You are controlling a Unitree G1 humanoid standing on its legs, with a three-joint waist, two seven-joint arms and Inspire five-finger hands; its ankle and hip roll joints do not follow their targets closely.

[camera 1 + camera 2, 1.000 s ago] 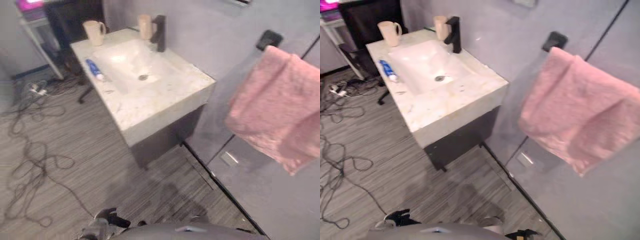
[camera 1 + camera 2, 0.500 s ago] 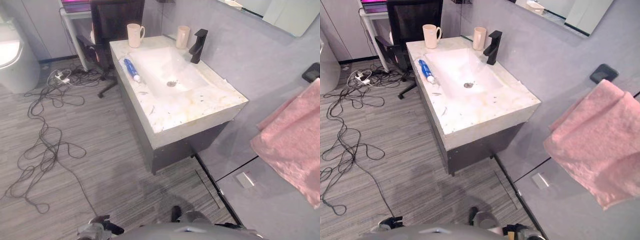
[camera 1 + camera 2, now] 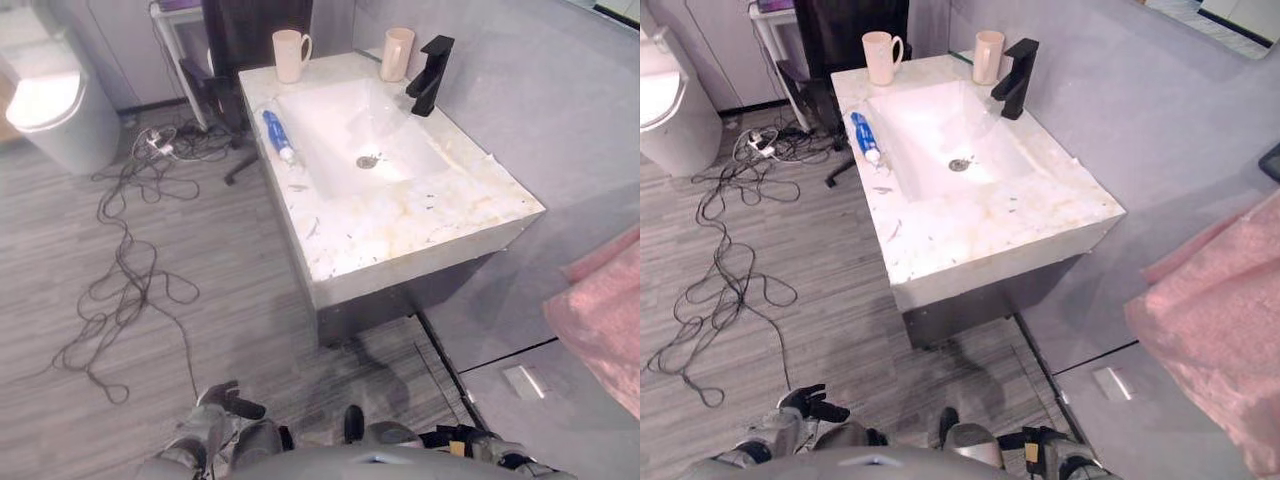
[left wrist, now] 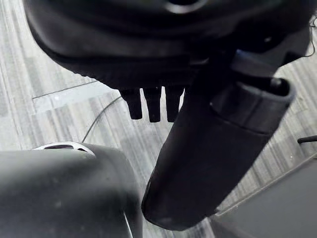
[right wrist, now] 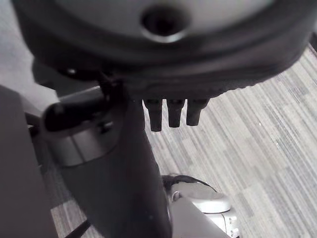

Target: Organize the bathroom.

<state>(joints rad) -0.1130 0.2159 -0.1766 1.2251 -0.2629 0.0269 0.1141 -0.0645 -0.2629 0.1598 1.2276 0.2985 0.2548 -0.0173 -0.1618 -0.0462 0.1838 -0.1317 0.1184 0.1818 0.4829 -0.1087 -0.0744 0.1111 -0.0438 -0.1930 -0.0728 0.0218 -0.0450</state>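
A marble vanity [image 3: 400, 225] with a white basin stands against the grey wall. A blue toothpaste tube [image 3: 277, 136] lies on its left rim. Two cream cups stand at the back: one with a handle [image 3: 291, 55], one [image 3: 397, 53] beside the black faucet [image 3: 430, 75]. A pink towel [image 3: 1225, 320] hangs on the wall at the right. My left hand [image 3: 225, 405] hangs low by my side over the floor, fingers [image 4: 151, 104] straight and holding nothing. My right hand [image 5: 119, 163] also hangs over the floor, its fingers [image 5: 171, 111] straight and empty.
A white toilet stands at the far left. A black chair [image 3: 250, 30] and a white desk sit behind the vanity. A power strip [image 3: 155, 145] lies on the striped floor. A small metal plate [image 3: 525, 380] is set low in the right wall.
The whole picture has shifted, so the camera moved: the towel now sits at the right edge and the toilet shows more. My left hand shows a little more. No object moved.
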